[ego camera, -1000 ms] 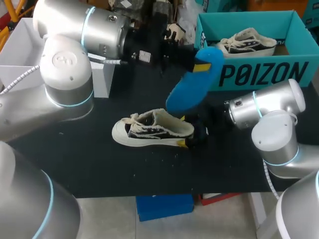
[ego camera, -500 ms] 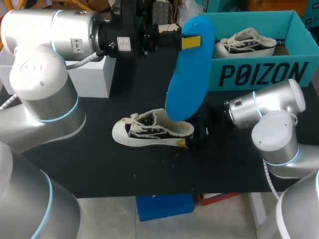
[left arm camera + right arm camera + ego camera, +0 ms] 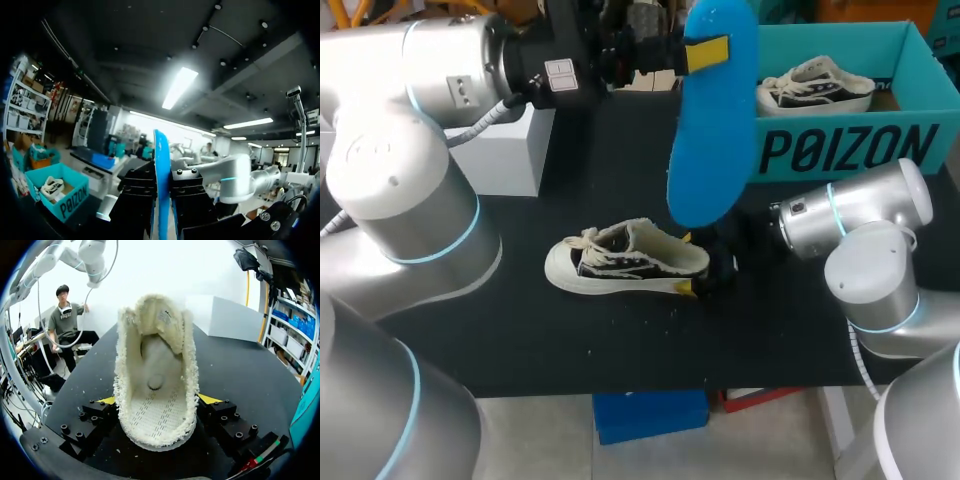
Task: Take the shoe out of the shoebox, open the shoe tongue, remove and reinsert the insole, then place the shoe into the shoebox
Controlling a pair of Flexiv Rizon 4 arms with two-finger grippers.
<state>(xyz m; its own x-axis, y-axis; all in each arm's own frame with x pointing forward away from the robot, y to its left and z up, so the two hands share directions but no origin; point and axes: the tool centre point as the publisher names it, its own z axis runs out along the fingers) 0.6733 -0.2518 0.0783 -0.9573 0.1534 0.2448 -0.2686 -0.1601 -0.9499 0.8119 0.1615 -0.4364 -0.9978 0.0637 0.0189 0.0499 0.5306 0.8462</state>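
Big dark block lettering crosses the front wall of the teal shoebox (image 3: 840,150). I cannot read the small label (image 3: 164,317) inside the shoe (image 3: 155,405).

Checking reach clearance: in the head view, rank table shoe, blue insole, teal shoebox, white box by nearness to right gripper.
1. Table shoe: heel held by the right gripper.
2. Blue insole: hanging just above, in left gripper.
3. Teal shoebox: behind, to the right.
4. White box: far left.

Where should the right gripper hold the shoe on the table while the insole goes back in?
At the heel, from behind, one finger on each side, as the right gripper does now: the shoe sits upright, so its opening stays clear for the insole.
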